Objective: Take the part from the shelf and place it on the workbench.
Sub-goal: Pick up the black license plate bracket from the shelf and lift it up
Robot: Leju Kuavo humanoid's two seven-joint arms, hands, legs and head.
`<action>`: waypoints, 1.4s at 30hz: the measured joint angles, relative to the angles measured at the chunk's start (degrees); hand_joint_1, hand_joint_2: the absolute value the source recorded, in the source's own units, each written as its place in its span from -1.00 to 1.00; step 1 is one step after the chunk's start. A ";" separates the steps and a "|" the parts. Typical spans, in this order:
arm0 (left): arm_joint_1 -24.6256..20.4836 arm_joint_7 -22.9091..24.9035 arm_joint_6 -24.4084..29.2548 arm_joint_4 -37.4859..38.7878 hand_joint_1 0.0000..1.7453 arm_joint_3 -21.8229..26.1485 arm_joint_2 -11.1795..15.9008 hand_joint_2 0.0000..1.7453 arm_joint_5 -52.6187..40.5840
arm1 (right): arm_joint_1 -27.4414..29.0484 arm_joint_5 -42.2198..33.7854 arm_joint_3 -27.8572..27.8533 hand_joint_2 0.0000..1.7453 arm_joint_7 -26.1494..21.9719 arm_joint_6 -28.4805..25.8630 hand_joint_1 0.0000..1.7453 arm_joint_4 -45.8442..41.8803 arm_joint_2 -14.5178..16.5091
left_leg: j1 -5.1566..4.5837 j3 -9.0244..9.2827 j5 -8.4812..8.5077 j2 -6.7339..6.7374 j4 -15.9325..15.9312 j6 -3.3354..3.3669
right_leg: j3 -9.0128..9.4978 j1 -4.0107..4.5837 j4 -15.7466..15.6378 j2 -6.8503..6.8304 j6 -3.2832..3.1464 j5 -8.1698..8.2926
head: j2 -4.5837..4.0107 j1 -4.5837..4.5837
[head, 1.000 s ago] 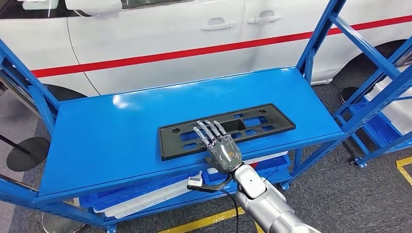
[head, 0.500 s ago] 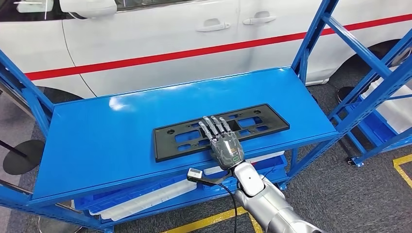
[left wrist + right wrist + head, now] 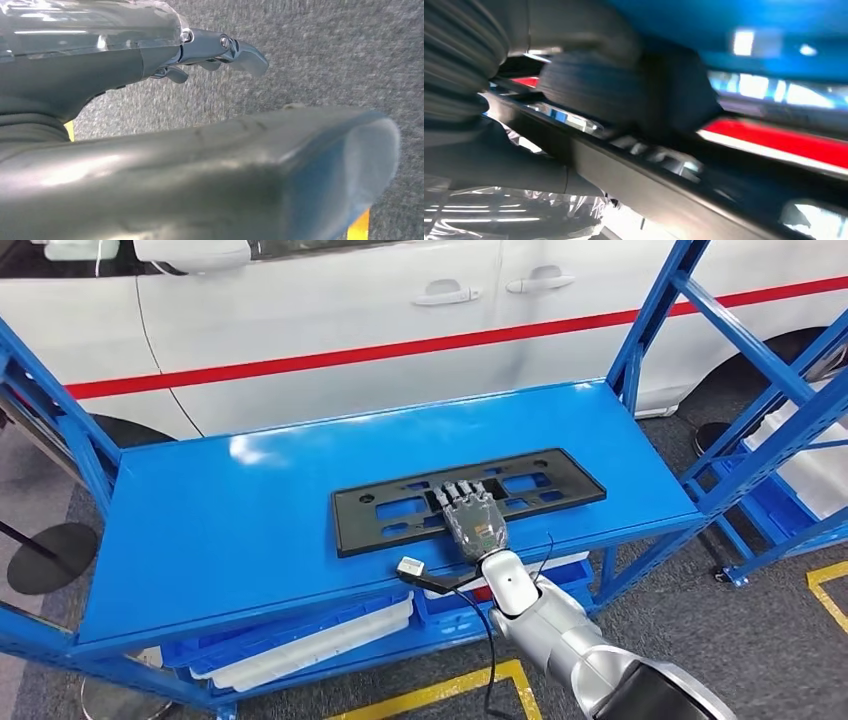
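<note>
Your part, a long black perforated plate, lies flat across the top level of the blue shelf, toward its front edge. Your right hand rests palm-down on the plate's middle with fingers curled over an opening, thumb under the near edge in the right wrist view; you cannot tell if the grip has closed. Your left hand hangs over grey floor, fingers loosely apart, holding nothing.

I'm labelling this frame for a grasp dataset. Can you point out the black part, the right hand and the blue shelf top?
black part [image 3: 385,520]: head view, its left section.
right hand [image 3: 474,523]: head view, back of the hand.
blue shelf top [image 3: 220,530]: head view, bare surface left of the part.
</note>
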 joint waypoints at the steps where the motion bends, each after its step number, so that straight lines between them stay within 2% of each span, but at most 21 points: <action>1: 0.01 0.00 -0.03 0.00 -1.00 0.01 -0.02 -1.00 0.00 | -0.16 0.00 0.13 1.00 0.07 -0.02 0.96 0.62 -0.02 | 0.02 -0.02 0.08 -0.01 -0.13 -0.33 | -0.07 0.13 -0.11 0.00 -0.16 0.14 | 0.00 0.00; 4: 0.04 -0.08 -0.06 0.00 -1.00 0.01 0.00 -1.00 0.03 | -0.46 0.00 0.43 1.00 0.35 -0.08 0.93 2.13 -0.07 | -0.18 -0.33 -0.87 0.10 0.83 -1.21 | 0.70 -0.29 -1.61 -0.14 -0.72 0.78 | 0.00 -0.02; 7: 0.10 -0.31 -0.04 0.00 -1.00 0.01 0.03 -1.00 0.11 | -0.60 0.00 0.88 1.00 0.33 -0.14 0.93 3.50 -0.07 | -0.08 -4.22 -5.60 0.18 9.66 -1.67 | 1.08 -0.42 -2.15 -0.34 -1.18 0.92 | 0.00 -0.04; 9: 0.26 -0.38 -0.04 0.00 -1.00 0.01 0.04 -1.00 0.13 | -0.71 -0.01 1.26 1.00 0.18 -0.17 0.93 4.27 -0.02 | -0.02 -6.45 -6.89 0.20 14.40 -1.85 | 1.00 -0.32 -1.79 -0.34 -1.34 0.70 | 0.00 -0.03; 10: 0.32 -0.43 -0.05 0.00 -1.00 0.01 0.05 -1.00 0.14 | -0.80 -0.02 1.34 1.00 0.05 -0.17 0.93 4.49 0.02 | 0.03 -6.17 -5.90 0.20 13.84 -1.93 | 1.00 -0.33 -1.56 -0.29 -1.30 0.56 | 0.00 -0.03; 13: 0.25 -0.95 -0.31 0.00 -1.00 0.01 0.19 -1.00 0.13 | -1.24 -0.09 1.37 1.00 -0.68 -0.23 0.89 4.87 0.08 | 0.20 -1.52 -1.19 0.21 4.27 -1.93 | 0.81 -0.39 -0.23 -0.06 -0.63 -0.19 | 0.00 -0.04; 15: 0.16 -1.75 -0.73 0.00 -1.00 0.01 0.24 -1.00 0.10 | -1.50 -0.12 1.32 1.00 -1.42 -0.32 0.90 4.97 0.09 | 0.09 0.02 -0.73 0.11 1.09 -1.28 | 0.46 -0.25 0.50 0.13 -0.04 -0.50 | 0.00 -0.02; 19: 0.21 -4.39 -1.54 0.00 -1.00 0.01 0.33 1.00 0.08 | -1.47 -0.13 0.76 1.00 -3.29 -0.36 0.90 4.77 0.08 | 0.04 -0.06 -0.35 0.14 0.87 0.16 | -0.03 -0.36 1.45 0.26 0.93 -1.09 | 0.00 -0.01; 21: 0.22 -6.09 -1.93 0.00 -1.00 0.01 0.35 1.00 0.10 | -1.06 -0.11 0.10 1.00 -4.61 -0.36 0.90 3.98 0.04 | 0.22 -0.21 -0.09 0.23 0.71 0.58 | -2.06 -0.61 6.00 0.15 1.56 -4.05 | 0.00 0.00; 23: 0.32 -7.26 -2.23 0.00 -1.00 0.02 0.36 1.00 0.15 | -0.16 -0.08 -0.70 1.00 -6.19 -0.35 0.90 2.61 -0.03 | 0.21 -0.47 -0.01 0.24 0.72 0.72 | -5.57 -0.82 13.48 0.10 2.07 -7.51 | 0.00 0.00; 24: 0.38 -7.52 -2.36 0.00 -1.00 0.03 0.37 1.00 0.16 | 0.36 -0.09 -1.15 1.00 -7.04 -0.35 0.90 1.80 -0.06 | 0.20 -0.53 -0.01 0.24 0.73 0.73 | -6.75 -0.87 15.98 0.09 2.17 -8.14 | 0.00 0.00; 25: 0.44 -7.62 -2.45 0.00 -1.00 0.04 0.38 1.00 0.19 | 0.83 -0.17 -1.68 1.00 -8.01 -0.35 0.90 0.87 -0.06 | 0.20 -0.53 -0.01 0.24 0.74 0.72 | -7.01 -0.90 16.49 0.09 2.15 -7.64 | 0.00 0.00; 26: 0.46 -7.62 -2.52 0.00 -1.00 0.05 0.38 1.00 0.25 | 1.25 -0.38 -2.26 1.00 -9.09 -0.35 0.90 -0.11 -0.06 | 0.19 -0.47 -0.03 0.22 0.74 0.69 | -6.17 -0.90 14.71 0.10 1.99 -6.12 | 0.00 0.00; 29: 0.38 -7.63 -2.80 0.00 -1.00 0.13 0.35 1.00 0.57 | 2.53 -3.18 -4.23 1.00 -14.35 -0.33 0.90 -3.92 -0.04 | 0.08 -0.45 -0.11 0.13 0.75 0.36 | -1.10 -0.51 3.74 0.13 0.85 -1.08 | 0.00 0.00; 30: 0.35 -7.71 -3.03 0.00 -1.00 0.20 0.34 1.00 0.72 | 3.11 -5.65 -5.12 1.00 -17.76 -0.33 0.90 -5.66 0.05 | 0.05 -0.59 -0.09 0.11 0.75 0.10 | -0.20 -0.30 1.58 0.14 0.53 -0.55 | 0.00 0.00; 32: 0.32 -8.01 -4.17 0.00 -1.00 0.50 0.34 1.00 1.60 | 4.39 -14.17 -7.62 1.00 -28.08 -0.05 0.90 -9.63 0.41 | 0.06 -0.76 0.00 0.09 0.58 -0.58 | 0.07 0.02 0.47 0.15 0.13 -0.64 | 0.00 -0.01; 35: 0.21 -8.49 -7.09 0.00 -1.00 1.66 0.51 1.00 3.98 | 6.14 -36.16 -11.28 1.00 -46.84 2.03 0.90 -17.24 1.15 | 0.08 -1.15 -1.45 0.20 2.26 -1.46 | 0.88 -0.48 -0.86 -0.03 -0.74 -0.16 | 0.00 -0.02; 36: 0.14 -8.60 -7.73 0.00 -1.00 2.08 0.58 1.00 4.44 | 6.59 -42.91 -11.77 1.00 -49.93 2.82 0.90 -19.79 1.35 | 0.04 -2.17 -3.01 0.23 4.80 -1.61 | 1.19 -0.64 -1.28 -0.13 -1.03 -0.03 | 0.00 -0.02; 39: 0.12 -9.62 -9.27 0.00 -1.00 2.89 0.66 1.00 5.04 | 8.14 -53.05 -12.61 1.00 -51.83 6.00 0.90 -25.64 1.64 | 0.10 -6.81 -7.60 0.22 15.07 -2.03 | 1.32 -0.51 -1.32 -0.28 -1.36 -0.11 | 0.00 -0.02; 40: 0.17 -10.27 -9.94 0.00 -1.00 3.12 0.70 1.00 5.22 | 9.09 -56.58 -12.70 1.00 -53.10 8.30 0.90 -28.08 1.37 | 0.19 -7.30 -7.51 0.22 16.15 -2.21 | 1.30 -0.53 -1.22 -0.28 -1.35 -0.16 | 0.00 -0.02; 42: 0.17 -11.51 -11.09 0.00 -1.00 3.56 0.89 1.00 5.64 | 11.06 -68.59 -11.85 1.00 -55.42 14.40 0.90 -35.33 0.22 | 0.48 -5.16 -4.39 0.25 11.84 -2.49 | 1.22 -0.65 -0.69 -0.19 -1.10 -0.43 | 0.00 -0.02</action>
